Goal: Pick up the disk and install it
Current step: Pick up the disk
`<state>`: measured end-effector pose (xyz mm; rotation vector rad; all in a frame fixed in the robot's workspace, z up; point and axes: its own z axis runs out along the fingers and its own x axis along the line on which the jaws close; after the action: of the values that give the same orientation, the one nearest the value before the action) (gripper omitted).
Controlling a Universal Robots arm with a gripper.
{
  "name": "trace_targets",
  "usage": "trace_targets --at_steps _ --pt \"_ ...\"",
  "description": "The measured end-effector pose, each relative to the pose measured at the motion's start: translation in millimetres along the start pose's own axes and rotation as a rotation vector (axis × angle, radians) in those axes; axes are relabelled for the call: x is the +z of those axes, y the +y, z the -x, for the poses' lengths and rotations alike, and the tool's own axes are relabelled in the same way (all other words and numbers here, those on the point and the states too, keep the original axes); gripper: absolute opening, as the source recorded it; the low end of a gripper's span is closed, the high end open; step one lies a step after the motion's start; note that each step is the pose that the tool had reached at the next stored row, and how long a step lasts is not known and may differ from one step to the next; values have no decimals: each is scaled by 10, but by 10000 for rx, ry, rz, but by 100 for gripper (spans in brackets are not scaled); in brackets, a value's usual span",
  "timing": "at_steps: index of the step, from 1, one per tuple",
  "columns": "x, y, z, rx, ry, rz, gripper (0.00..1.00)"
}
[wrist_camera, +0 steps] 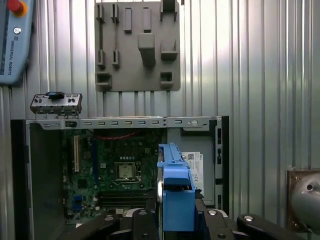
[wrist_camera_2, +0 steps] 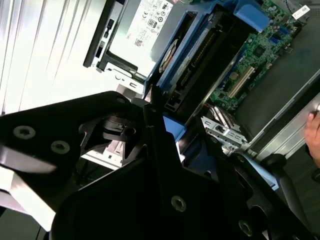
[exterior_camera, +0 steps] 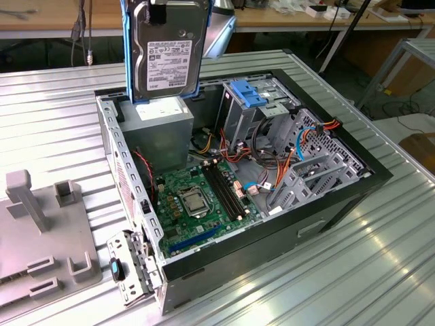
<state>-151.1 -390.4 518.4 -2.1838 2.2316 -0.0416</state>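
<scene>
- Exterior view: the disk (exterior_camera: 166, 51) hangs upright in the air with its labelled face toward the camera. The bright blue carrier runs down both long edges.
- The disk is above the open computer case (exterior_camera: 326, 204), over the grey power supply (exterior_camera: 162, 132) in the far corner.
- The gripper (wrist_camera: 176, 212) is clamped on the disk. In the first wrist view its black fingers (wrist_camera: 151, 212) press the blue carrier from both sides.
- The green motherboard (exterior_camera: 197, 193) lies on the case floor, nearer the exterior camera than the power supply.
- A grey fixture plate (wrist_camera: 137, 45) rests on the ribbed metal table (wrist_camera: 260, 60), beside the case and well apart from the disk.
- In the second wrist view a person's hand (wrist_camera_2: 312, 132) shows at the picture's edge, near the case wall.
</scene>
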Motion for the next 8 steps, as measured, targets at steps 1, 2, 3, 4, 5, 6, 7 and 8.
trace_targets --at_steps 1,2,3,4,5,6,7,8 --pt "10 -4 -22 9 0 -1 37" --pt "17 -17 -31 11 -2 -3 37" --pt "19 -39 -34 10 1 -1 37" --pt "22 -80 -34 11 2 0 37" --pt "25 -122 -33 11 1 0 37" --pt "28 -169 -32 11 1 -1 37" --pt "30 -213 -31 11 0 -1 37" --pt "34 -281 -31 11 1 0 37"
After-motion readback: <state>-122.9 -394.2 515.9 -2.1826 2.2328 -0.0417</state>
